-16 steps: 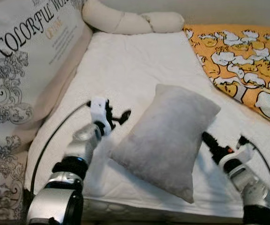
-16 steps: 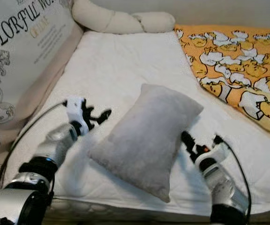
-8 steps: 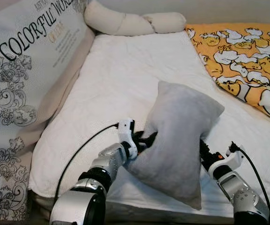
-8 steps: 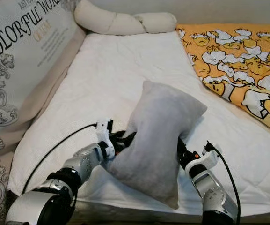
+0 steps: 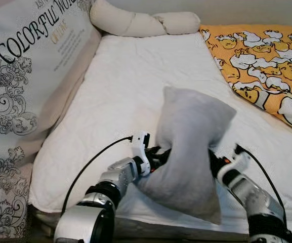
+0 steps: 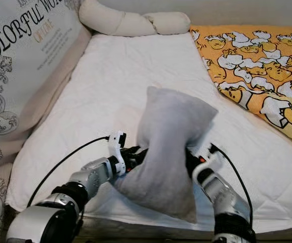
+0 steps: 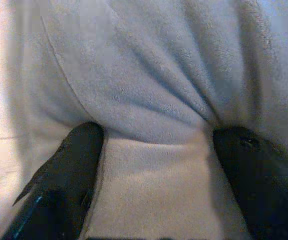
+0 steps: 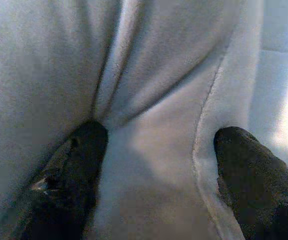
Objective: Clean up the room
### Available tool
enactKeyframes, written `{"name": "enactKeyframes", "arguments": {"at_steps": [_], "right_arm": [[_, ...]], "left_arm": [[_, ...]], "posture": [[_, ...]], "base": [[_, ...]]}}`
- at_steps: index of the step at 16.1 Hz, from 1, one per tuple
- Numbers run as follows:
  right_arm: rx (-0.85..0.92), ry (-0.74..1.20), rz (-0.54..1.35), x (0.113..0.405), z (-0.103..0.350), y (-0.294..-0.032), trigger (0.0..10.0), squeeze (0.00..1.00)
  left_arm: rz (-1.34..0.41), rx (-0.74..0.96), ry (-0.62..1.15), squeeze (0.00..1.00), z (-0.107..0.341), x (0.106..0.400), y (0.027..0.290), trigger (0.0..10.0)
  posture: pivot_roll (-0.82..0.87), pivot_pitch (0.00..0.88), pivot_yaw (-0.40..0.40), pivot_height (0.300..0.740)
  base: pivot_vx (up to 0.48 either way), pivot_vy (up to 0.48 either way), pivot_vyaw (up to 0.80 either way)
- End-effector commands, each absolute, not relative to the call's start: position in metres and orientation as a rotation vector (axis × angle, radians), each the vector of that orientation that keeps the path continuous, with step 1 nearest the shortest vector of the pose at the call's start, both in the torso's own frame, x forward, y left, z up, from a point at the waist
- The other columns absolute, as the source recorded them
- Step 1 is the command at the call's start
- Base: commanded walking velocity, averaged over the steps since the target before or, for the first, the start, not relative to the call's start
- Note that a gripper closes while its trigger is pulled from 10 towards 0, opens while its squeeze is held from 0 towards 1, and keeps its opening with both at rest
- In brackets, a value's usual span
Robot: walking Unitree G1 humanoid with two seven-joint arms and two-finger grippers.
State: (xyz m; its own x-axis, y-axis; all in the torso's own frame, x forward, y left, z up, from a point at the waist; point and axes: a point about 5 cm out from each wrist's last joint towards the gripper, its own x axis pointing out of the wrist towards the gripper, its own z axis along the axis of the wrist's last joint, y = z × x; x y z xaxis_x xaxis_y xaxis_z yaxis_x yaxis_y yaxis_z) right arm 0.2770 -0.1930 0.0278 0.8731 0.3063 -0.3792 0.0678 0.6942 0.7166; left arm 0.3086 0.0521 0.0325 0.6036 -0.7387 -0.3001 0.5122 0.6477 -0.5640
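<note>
The grey pillow stands pinched at its waist near the bed's front edge. The left hand and right hand press in from either side, fingers spread, apparently bunching fabric.

Silver arms, black cables

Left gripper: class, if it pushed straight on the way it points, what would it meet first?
The grey pillow. The left gripper already presses into its side, fingers spread, so nothing lies between them.
</note>
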Motion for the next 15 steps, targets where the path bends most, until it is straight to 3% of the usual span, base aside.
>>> {"name": "enactKeyframes", "arguments": {"at_steps": [1, 6, 10, 15], "right_arm": [[0.806, 0.538, 0.251, 0.283, 0.03, -0.168, 0.0, 0.0], [0.759, 0.569, 0.324, 0.289, 0.032, -0.156, 0.0, 0.0], [0.773, 0.634, 0.297, 0.288, 0.028, -0.155, 0.0, 0.0], [0.703, 0.576, 0.335, 0.295, 0.037, -0.155, 0.0, 0.0]], "left_arm": [[-0.787, -0.408, 0.595, 0.0, 0.029, 0.304, 0.042, 0.0], [-0.736, -0.382, 0.569, 0.0, 0.029, 0.309, 0.067, 0.0], [-0.751, -0.423, 0.542, 0.0, 0.032, 0.311, 0.069, 0.0], [-0.759, -0.403, 0.514, 0.0, 0.035, 0.312, 0.076, 0.0]], "posture": [[-0.18, 0.0, -0.01, 0.74], [-0.15, 0.0, -0.037, 0.74], [-0.13, 0.0, -0.043, 0.74], [-0.12, 0.0, -0.035, 0.74]], "base": [[0.0, 0.0, 0.0], [0.0, 0.0, 0.0], [0.0, 0.0, 0.0], [0.0, 0.0, 0.0]]}}
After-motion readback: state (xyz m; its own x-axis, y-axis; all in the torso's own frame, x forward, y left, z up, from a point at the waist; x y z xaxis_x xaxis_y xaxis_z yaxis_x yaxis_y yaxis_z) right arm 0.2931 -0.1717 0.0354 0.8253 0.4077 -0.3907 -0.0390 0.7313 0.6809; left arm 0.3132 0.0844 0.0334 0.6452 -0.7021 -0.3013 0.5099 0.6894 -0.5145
